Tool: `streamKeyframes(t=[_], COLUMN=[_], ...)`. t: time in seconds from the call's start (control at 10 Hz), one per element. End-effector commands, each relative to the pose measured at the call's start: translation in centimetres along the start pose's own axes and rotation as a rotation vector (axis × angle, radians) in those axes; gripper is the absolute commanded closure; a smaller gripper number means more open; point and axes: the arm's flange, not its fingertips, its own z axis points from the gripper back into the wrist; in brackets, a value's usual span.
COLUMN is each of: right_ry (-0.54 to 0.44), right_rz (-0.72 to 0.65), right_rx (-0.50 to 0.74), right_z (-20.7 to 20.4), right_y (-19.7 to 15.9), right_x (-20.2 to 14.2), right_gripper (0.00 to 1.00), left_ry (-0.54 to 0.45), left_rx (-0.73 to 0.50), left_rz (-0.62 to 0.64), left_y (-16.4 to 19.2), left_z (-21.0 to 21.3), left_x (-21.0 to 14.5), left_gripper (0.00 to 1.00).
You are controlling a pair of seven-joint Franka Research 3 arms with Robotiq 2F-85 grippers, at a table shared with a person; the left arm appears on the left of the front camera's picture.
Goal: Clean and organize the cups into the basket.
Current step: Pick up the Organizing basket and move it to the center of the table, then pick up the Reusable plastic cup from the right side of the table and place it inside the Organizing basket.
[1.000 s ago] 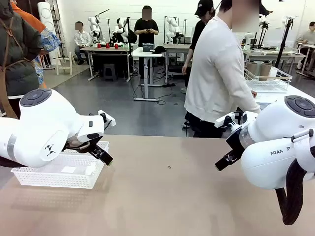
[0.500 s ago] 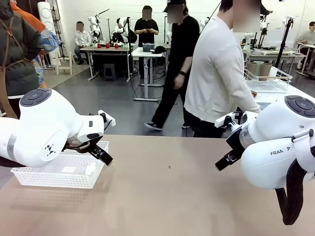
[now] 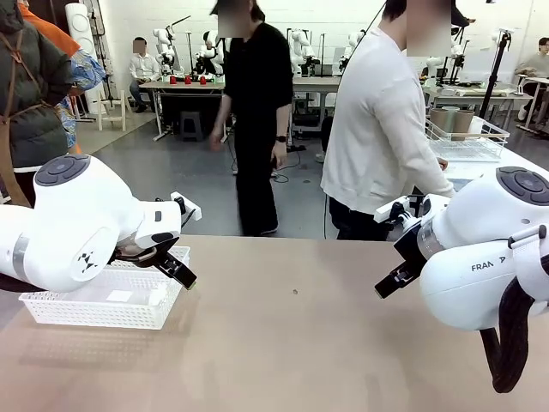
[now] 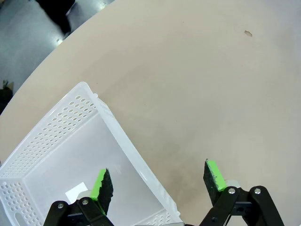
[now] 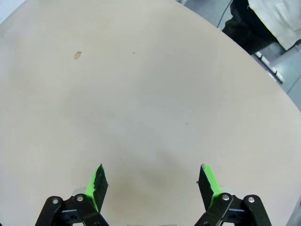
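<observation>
White perforated plastic basket (image 3: pixel 103 300) is seen sitting on the tan table (image 3: pixel 283 360) over on the robot's left, with a small pale label on its floor. The left gripper (image 4: pixel 157 176) is held above the basket's right end, jaws spread wide and nothing gripped. In the left wrist view one green pad (image 4: pixel 99 186) is lined up over the basket's inside and the other over bare tabletop, so the rim is straddled. The right gripper (image 5: pixel 150 181) is held over bare table on the right, jaws spread wide too, nothing held. Tan-brown cups (image 3: pixel 452 120) can be made out in a wire rack (image 3: pixel 480 148) beyond the person in the white top (image 3: pixel 377 129), well apart from the basket
</observation>
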Motion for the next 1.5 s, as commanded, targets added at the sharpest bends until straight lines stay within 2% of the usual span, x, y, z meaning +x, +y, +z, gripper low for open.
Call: streamKeyframes(t=[0.0, 0.1, 0.4, 0.5, 0.7, 0.8, 0.9, 1.0, 1.1, 1.3, 1.4], right_ry=[0.000, 0.000, -0.059, -0.028, 0.047, 0.041, 0.067, 0.100, 0.049, 0.049, 0.068], right_rz=[0.000, 0.000, 0.016, 0.015, 0.028, 0.030, 0.039, 0.020, 0.034, 0.034, 0.033], right_rx=[0.000, 0.000, -0.019, -0.002, -0.082, -0.127, -0.107, -0.204, -0.091, -0.091, -0.124], right_z=[0.0, 0.0, 9.4, 12.3, 17.8, 19.2, 19.4, 18.4, 20.9, 20.9, 22.4], right_y=[0.0, 0.0, 2.2, 2.9, 5.2, 5.9, 6.1, 5.5, 3.8, 3.8, 4.3], right_x=[0.0, 0.0, -3.8, -4.9, -7.2, -8.1, -8.6, -8.5, -0.2, -0.2, -0.9], right_gripper=[0.00, 0.00, 0.00, 0.00, 0.00, 0.00, 0.00, 0.00, 0.00, 0.00, 0.00], left_ry=[0.000, 0.000, 0.058, 0.049, 0.065, 0.062, 0.054, 0.036, 0.055, 0.055, 0.055], left_rx=[0.000, 0.000, 0.034, 0.057, 0.084, 0.088, 0.095, 0.194, 0.083, 0.083, 0.083], left_rz=[0.000, 0.000, -0.099, -0.131, -0.192, -0.196, -0.177, -0.166, -0.172, -0.172, -0.172], left_y=[0.0, 0.0, -1.9, -2.5, -4.1, -4.6, -4.4, -4.0, -4.5, -4.5, -4.5], left_z=[0.0, 0.0, 9.9, 12.7, 17.2, 18.1, 18.4, 17.7, 19.1, 19.1, 19.1], left_x=[0.0, 0.0, 0.2, 0.2, -0.2, -0.6, -0.6, -0.5, 0.2, 0.2, 0.2], left_gripper=[0.00, 0.00, 0.00, 0.00, 0.00, 0.00, 0.00, 0.00, 0.00, 0.00, 0.00])
